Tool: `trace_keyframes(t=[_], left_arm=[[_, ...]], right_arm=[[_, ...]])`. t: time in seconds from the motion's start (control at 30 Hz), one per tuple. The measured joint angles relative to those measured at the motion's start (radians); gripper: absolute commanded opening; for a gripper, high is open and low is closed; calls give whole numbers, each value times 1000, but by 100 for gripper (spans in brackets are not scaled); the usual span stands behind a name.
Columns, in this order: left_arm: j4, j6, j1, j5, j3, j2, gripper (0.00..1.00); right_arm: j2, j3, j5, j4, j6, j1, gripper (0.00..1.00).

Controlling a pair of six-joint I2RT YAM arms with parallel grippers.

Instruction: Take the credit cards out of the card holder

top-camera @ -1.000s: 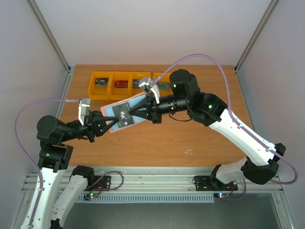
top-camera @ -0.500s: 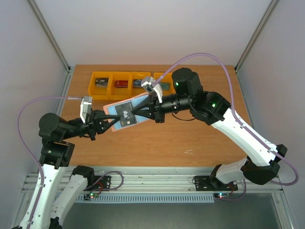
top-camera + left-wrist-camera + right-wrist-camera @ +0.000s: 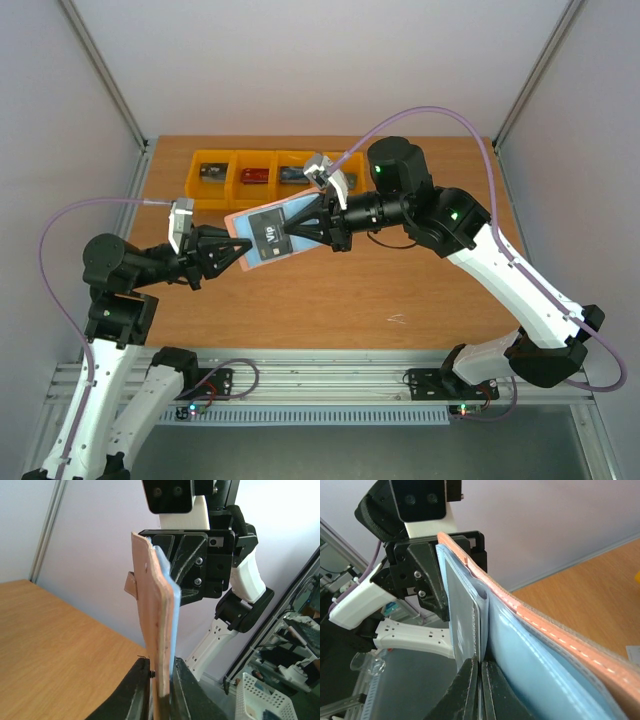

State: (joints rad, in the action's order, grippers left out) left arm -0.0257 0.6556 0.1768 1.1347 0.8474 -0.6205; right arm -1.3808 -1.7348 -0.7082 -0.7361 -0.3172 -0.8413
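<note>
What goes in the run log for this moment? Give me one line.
step: card extraction | left claw: shut on card holder | right claw: shut on credit card | holder: open, held aloft | card: not yet out

A wooden table (image 3: 330, 300) stands between pale walls (image 3: 300, 60), orange bins (image 3: 212, 198) along its far edge.

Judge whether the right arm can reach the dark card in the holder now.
Probably yes: the right gripper seems shut on the edge of the dark card, and the left gripper holds the card holder aloft.
</note>
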Motion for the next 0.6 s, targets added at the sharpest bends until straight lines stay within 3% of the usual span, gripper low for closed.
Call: trace_keyframes(t=[0.1,0.6], left_arm=[[5,-3,-1,-2,-1,0,0],[72,-80,0,-42,-2,9,0]], right_arm=[[0,-3,-2,-11,-4,1,1],[10,-9,8,-65,-27,39,1]])
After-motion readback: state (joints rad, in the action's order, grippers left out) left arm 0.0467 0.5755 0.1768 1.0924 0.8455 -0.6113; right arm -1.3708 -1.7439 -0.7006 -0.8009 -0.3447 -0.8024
